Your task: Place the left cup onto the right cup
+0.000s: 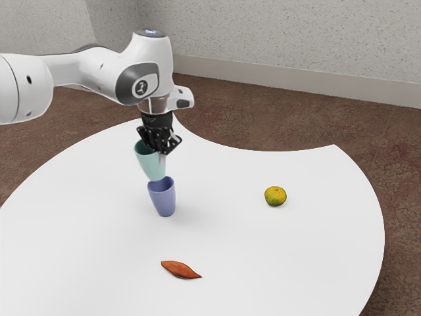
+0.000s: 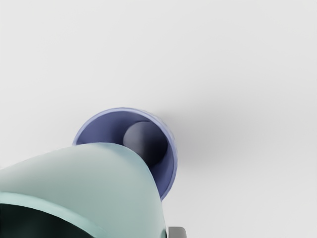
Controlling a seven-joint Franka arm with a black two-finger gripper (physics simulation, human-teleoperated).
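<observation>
My gripper [image 1: 158,146] is shut on the rim of a mint-green cup [image 1: 150,162], which hangs tilted just above a blue-violet cup [image 1: 162,196] standing upright on the white table [image 1: 283,263]. The green cup's base sits at the blue cup's mouth; whether they touch I cannot tell. In the wrist view the green cup [image 2: 84,188] looms large under my hand, covering part of the blue cup's [image 2: 163,148] open mouth.
A small green-orange citrus fruit [image 1: 275,195] lies on the table toward the exterior view's right. An orange sweet potato [image 1: 181,269] lies near the front edge. Brown floor and a pale wall surround the round table.
</observation>
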